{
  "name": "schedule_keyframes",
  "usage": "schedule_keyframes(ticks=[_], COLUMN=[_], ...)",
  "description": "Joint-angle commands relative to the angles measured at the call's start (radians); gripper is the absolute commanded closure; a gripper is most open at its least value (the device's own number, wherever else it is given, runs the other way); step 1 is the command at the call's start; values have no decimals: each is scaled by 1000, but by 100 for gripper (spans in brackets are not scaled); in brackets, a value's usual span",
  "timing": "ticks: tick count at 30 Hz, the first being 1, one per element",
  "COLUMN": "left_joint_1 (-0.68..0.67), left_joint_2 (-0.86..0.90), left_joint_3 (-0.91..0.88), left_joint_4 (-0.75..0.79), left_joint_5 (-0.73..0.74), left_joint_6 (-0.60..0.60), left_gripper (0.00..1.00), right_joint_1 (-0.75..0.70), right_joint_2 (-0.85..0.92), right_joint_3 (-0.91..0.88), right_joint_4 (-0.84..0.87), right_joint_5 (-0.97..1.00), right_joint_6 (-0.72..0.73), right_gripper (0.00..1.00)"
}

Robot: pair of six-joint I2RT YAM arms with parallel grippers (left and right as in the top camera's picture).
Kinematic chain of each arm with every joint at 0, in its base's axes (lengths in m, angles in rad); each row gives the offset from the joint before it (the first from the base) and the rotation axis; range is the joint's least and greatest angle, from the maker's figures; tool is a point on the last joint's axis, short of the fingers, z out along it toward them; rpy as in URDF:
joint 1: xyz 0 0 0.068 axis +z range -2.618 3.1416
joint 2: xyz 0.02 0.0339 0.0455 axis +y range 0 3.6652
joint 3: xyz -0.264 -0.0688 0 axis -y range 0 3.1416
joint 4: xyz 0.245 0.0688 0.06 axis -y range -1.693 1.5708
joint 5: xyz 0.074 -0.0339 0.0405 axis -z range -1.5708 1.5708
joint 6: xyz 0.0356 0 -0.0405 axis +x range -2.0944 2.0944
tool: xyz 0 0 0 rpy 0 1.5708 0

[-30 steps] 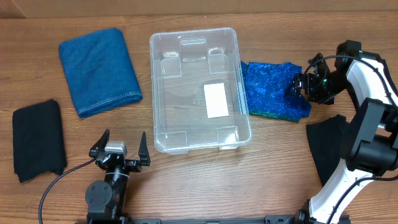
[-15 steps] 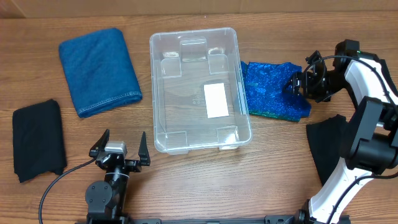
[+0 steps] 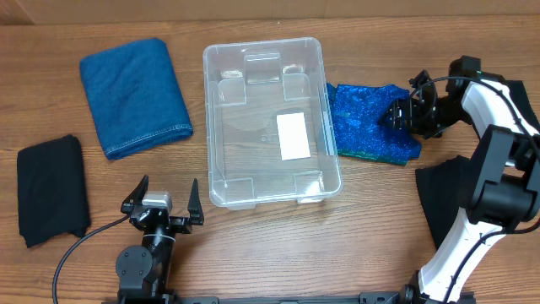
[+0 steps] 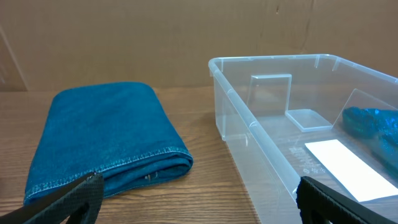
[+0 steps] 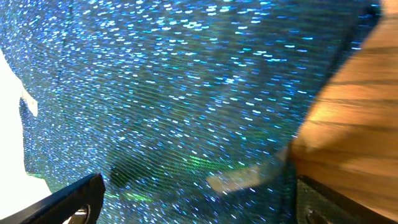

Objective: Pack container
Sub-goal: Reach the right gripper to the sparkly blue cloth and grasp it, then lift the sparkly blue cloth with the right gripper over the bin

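Overhead: found the clear plastic container [image 3: 207, 127] upright at mid-table, open side up, a white label [image 3: 292, 135] on its floor. Noted a folded blue towel [image 3: 135, 97] to its left, apart from it, and a black cloth [image 3: 52, 190] further left, near the edge of the wooden table [image 3: 253, 253]. Saw a sparkly blue cloth [image 3: 363, 122] lying just beside the container's right wall, seemingly touching it, and a second black cloth [image 3: 440, 207] at the front right, partly hidden by the right arm. Found the left gripper [image 3: 166, 192] near the front edge, short of the container, jaws spread wide and empty. Found the right gripper [image 3: 407, 108] over the right end of the sparkly blue cloth, jaws likewise wide apart.

Left wrist: looked past the left fingers [image 4: 68, 200] (only the tips in frame, at the bottom corners) at the folded blue towel on the left and the container's far left corner on the right. Made out the white label and a patch of sparkly blue cloth through the clear walls.

Right wrist: saw sparkly fabric filling nearly the whole frame, bare wood at the right, the right fingers [image 5: 68, 198] set wide at the bottom corners, gripping nothing. Could not tell contact with the fabric.
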Motion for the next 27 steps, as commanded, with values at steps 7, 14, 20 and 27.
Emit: schedule_keyframes(ticks=[7,14,20,27], left_joint_1=[-2,-2,-2,-2], left_joint_2=[-9,-9,-9,-9], left_joint_3=[-4,-4,-4,-4], left_joint_4=[1,1,1,0], left_joint_5=[0,0,0,0], left_joint_6=[19,19,19,19], left_gripper=[0,0,0,0], right_joint_1=[72,72,72,50], right_joint_2=[138,138,138,137], right_joint_3=[5,5,5,31], right_joint_4=[-12,-35,-54,-69], right_joint_5=[-64,-95,-95,-100], right_joint_6=[0,0,0,73], right_gripper=[0,12,32,60])
